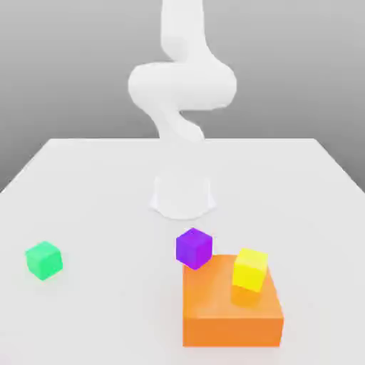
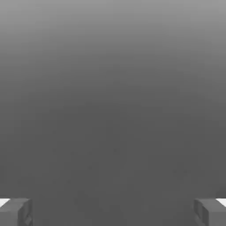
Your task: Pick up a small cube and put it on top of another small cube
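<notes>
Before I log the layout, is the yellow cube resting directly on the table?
No, the yellow cube sits atop the orange block.

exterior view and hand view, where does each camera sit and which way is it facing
Exterior view: off the arm, looking across the white table at the white robot arm; purple cube, yellow cube on the orange block, green cube.
Hand view: on the hand, facing plain grey; open gripper, grey fingertips at the corners.
Shared: nothing recognisable.

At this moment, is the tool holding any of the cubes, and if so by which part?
Nothing is held. In the hand view the tool is open, its fingertips far apart with nothing between them.
</notes>
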### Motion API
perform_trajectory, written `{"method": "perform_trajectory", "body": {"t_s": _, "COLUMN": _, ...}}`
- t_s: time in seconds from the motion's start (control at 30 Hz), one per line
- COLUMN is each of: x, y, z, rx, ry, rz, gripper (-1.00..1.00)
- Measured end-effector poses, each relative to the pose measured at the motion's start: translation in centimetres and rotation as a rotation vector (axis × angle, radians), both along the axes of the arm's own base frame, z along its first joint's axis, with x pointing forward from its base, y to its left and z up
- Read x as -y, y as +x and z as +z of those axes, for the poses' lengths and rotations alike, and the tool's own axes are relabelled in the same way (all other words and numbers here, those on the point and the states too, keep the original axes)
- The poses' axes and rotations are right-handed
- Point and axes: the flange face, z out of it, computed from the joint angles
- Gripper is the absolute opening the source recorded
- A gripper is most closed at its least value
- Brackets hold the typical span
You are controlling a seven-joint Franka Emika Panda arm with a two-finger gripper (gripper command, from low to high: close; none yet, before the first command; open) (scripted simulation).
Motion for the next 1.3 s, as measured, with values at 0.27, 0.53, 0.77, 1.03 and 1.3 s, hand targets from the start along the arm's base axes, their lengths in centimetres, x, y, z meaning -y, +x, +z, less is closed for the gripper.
{"method": "perform_trajectory", "body": {"t_s": 0.27, "x": 6.5, "y": 8.8, "z": -8.8, "rx": -0.178, "ry": 0.067, "rz": -0.165, "gripper": 0.00}}
{"method": "perform_trajectory", "body": {"t_s": 0.53, "x": 14.3, "y": 14.3, "z": -19.9, "rx": -0.348, "ry": 0.139, "rz": -0.336, "gripper": 0.00}}
{"method": "perform_trajectory", "body": {"t_s": 0.77, "x": 21.8, "y": 15.9, "z": -31.2, "rx": -0.492, "ry": 0.205, "rz": -0.497, "gripper": 0.00}}
{"method": "perform_trajectory", "body": {"t_s": 1.03, "x": 28.8, "y": 14.0, "z": -45.3, "rx": -0.656, "ry": 0.279, "rz": -0.669, "gripper": 0.00}}
{"method": "perform_trajectory", "body": {"t_s": 1.3, "x": 30.5, "y": 12.9, "z": -55.0, "rx": -0.699, "ry": 0.299, "rz": -0.715, "gripper": -1.00}}
